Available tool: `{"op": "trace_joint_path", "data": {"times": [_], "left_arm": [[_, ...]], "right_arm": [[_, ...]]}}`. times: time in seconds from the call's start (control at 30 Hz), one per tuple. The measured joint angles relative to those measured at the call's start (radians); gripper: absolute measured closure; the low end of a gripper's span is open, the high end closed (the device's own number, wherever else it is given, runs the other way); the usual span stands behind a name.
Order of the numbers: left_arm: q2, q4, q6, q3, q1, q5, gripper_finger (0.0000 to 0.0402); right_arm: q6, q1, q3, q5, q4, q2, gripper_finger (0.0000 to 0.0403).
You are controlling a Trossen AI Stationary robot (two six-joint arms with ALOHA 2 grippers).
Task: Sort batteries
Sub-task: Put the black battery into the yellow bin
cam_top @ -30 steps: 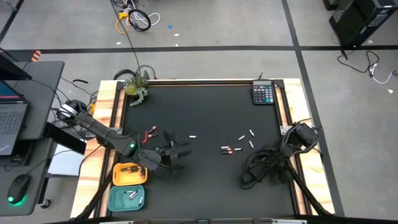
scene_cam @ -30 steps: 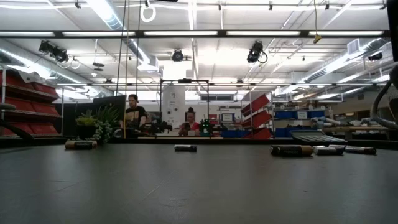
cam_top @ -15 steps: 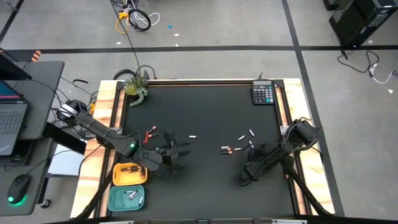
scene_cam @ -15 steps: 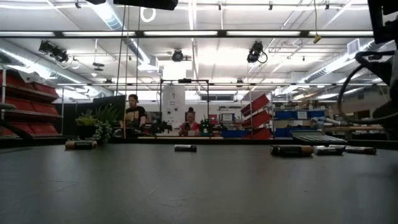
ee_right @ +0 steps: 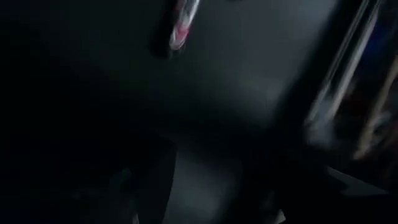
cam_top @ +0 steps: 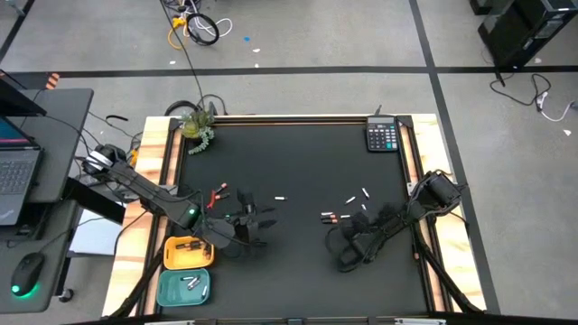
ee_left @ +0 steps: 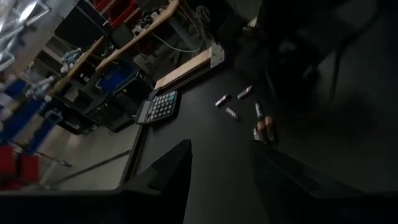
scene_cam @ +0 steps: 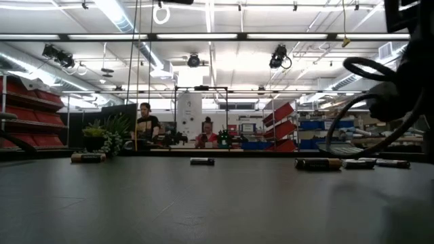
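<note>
Now left gripper (cam_top: 257, 221) gapes empty; right gripper (cam_top: 341, 248) state unclear, near batteries (cam_top: 348, 209)

The square black surface (cam_top: 298, 162) with pale wooden side rails is carrying a dark calculator (cam_top: 382, 136) at its far right corner and a small green potted plant (cam_top: 196, 125) at its far left corner. Small slim cylindrical batteries (cam_top: 348, 209) are lying scattered right of the middle. An orange tray (cam_top: 187, 254) and a teal tray (cam_top: 184, 288) are sitting at the near left edge.
</note>
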Motion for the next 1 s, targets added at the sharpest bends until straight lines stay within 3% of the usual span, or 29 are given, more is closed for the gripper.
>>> {"op": "trace_joint_path", "data": {"times": [0.13,0.27,0.37,0.53,0.6,0.7,1.0], "left_arm": [[0.000,0.032,-0.065,0.000,-0.004,0.000,0.0230],[0.000,0.048,-0.108,0.000,-0.013,0.000,0.0230],[0.000,0.053,-0.134,0.000,-0.020,0.000,0.0230],[0.000,0.055,-0.141,0.000,-0.044,0.000,0.0230],[0.000,0.064,-0.141,0.000,-0.052,0.000,0.0230],[0.000,0.079,-0.149,0.000,-0.065,-0.001,0.0230],[0.000,0.081,-0.174,0.000,-0.078,-0.008,0.0230]], "right_arm": [[-0.267,-0.017,0.027,0.071,-0.068,0.000,0.0150],[-0.537,-0.022,0.062,0.054,-0.063,0.000,0.0150],[-0.748,-0.009,0.091,-0.085,-0.064,0.000,0.0147],[-0.983,0.028,0.138,-0.458,-0.079,0.000,0.0148],[-1.033,0.046,0.154,-0.587,-0.084,0.000,0.0149],[-1.043,0.073,0.168,-0.699,-0.085,0.000,0.0151],[-0.914,0.107,0.180,-0.727,-0.071,0.000,0.0146]]}}
